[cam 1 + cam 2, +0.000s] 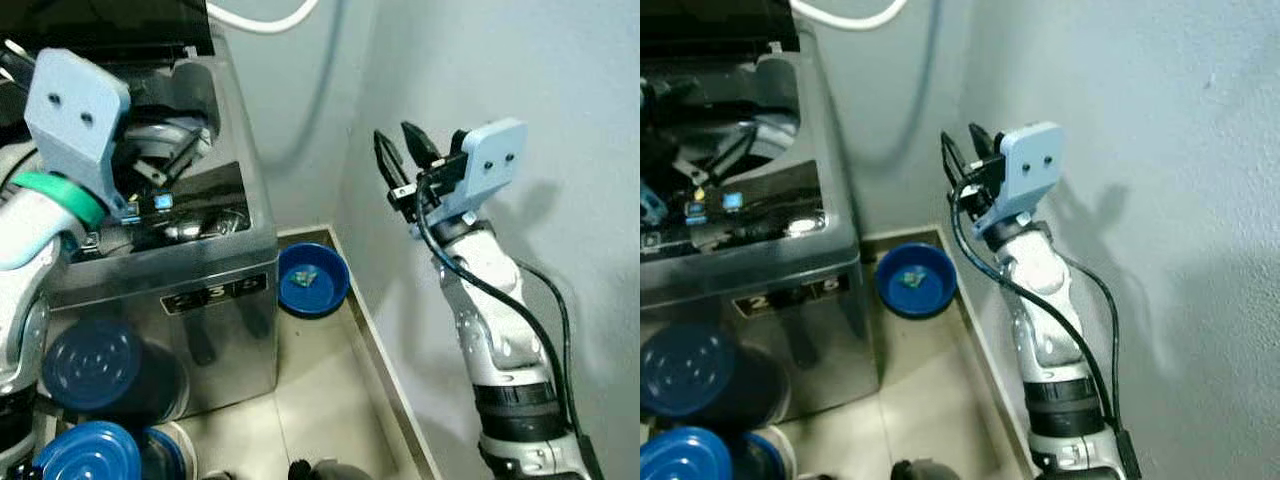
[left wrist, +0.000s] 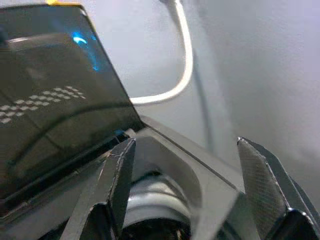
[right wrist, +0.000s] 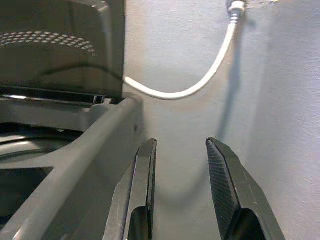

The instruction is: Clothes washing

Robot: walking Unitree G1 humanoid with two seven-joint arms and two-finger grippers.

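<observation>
1. Standing nearest on the floor at the left is a round blue lid point(image 1: 92, 455) on a dark container, reflected in the front of the washing machine point(image 1: 200, 300).
2. The pale tiled floor point(image 1: 320, 400) runs along the machine's right side, edged by a metal strip where it meets the grey wall point(image 1: 560, 90).
3. The right arm rises from the near right beside that wall; the right end effector point(image 1: 400, 160) is held up in the air, right of the machine and apart from it, its black fingers point(image 3: 222, 185) spread with a clear gap between them and nothing gripped.
4. A blue basin point(image 1: 312, 280) sits on the floor just right of the machine's front corner, with a small pale scrap lying inside it.
5. The washing machine is a silver top-loader with digits on its front panel; its dark lid point(image 2: 45, 95) stands raised at the far side, leaving the drum opening point(image 1: 180, 190) exposed.
6. The left end effector point(image 2: 185, 195) hangs over that opening, above the drum rim, its two fingers point(image 2: 117, 180) wide apart and released, holding nothing.
7. Farthest back, a white hose point(image 3: 200, 85) sags in a curve from a fitting on the wall down behind the lid.
</observation>
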